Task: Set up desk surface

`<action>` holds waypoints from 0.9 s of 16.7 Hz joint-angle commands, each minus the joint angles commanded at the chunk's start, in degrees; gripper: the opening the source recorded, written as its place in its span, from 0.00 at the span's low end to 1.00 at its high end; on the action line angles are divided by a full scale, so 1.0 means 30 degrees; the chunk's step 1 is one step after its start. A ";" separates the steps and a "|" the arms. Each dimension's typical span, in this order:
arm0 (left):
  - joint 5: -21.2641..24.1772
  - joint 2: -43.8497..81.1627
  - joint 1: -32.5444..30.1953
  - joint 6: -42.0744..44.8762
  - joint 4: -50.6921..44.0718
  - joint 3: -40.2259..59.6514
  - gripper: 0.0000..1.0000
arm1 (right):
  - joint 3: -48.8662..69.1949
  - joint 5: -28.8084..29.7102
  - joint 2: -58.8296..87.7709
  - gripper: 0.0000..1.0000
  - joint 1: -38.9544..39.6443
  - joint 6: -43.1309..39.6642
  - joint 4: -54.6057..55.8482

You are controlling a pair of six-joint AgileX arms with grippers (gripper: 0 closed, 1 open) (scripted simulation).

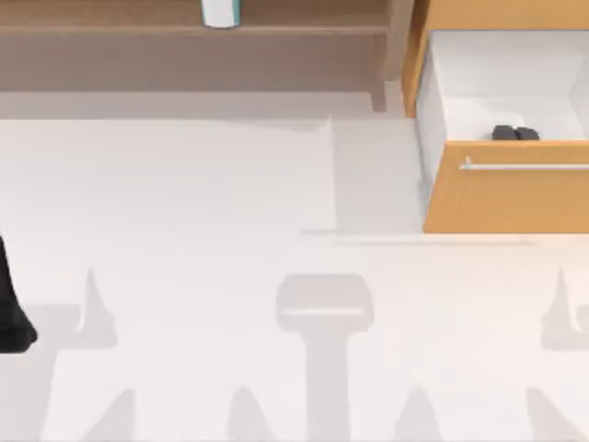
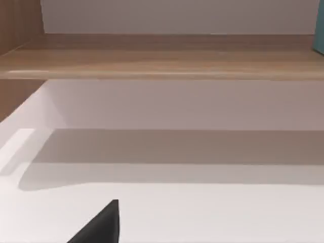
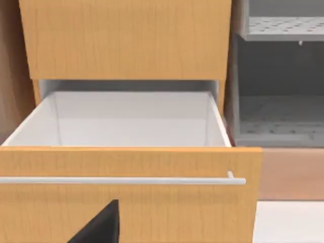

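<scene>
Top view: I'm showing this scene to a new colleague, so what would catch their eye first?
The orange-wood drawer cabinet at the table's right, its drawer pulled open with a small dark object lying inside. Next, the broad white desk surface, bare across its middle, and the brown wooden shelf along the back carrying a white-and-teal container.

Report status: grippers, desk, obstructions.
Left gripper at desk's left edge. Desk surface bare. Drawer open at right, small dark object inside.

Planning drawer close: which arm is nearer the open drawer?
Right. The right gripper faces the open drawer front close up; left arm sits at the far left edge of the desk surface.
</scene>
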 joint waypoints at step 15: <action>0.0000 0.0000 0.0000 0.0000 0.0000 0.0000 1.00 | 1.3004 0.1119 1.5101 1.00 0.1673 0.1596 -0.9206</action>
